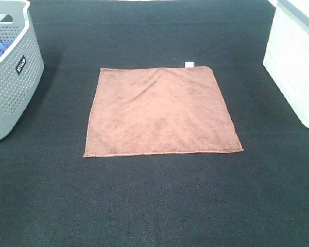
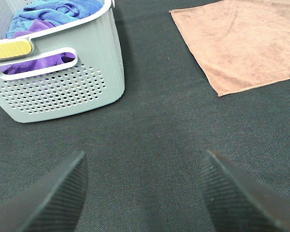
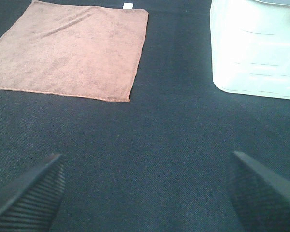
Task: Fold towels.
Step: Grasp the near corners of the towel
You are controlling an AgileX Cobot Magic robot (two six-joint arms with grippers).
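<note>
- Towel [image 1: 162, 110]: one reddish-brown cloth, roughly square, lies spread flat in a single layer at the middle of the black mat [image 1: 154, 206]. No fold is present. A faint crease runs across its far-left part.
- Hem: stitching is visible along the near edge. All four corners lie flat.
- White tag [image 1: 189, 64]: it projects from the far edge, near the far-right corner.
- Left gripper [image 2: 142, 163]: released, with the jaws partly open and nothing between them. It hangs over bare mat, well apart from the towel, whose near-left corner shows in the left wrist view.
- Right gripper [image 3: 146, 163]: released, jaws spread wide and holding nothing. It is over bare mat, off the towel's near-right corner and not touching it.
- Grey perforated basket [image 1: 15, 92]: it stands at the far left, apart from the towel. It holds a blue cloth [image 2: 53, 12] and a purple cloth [image 2: 48, 62].
- White bin [image 1: 293, 67]: it stands at the far right, apart from the towel. Its contents cannot be seen.
</note>
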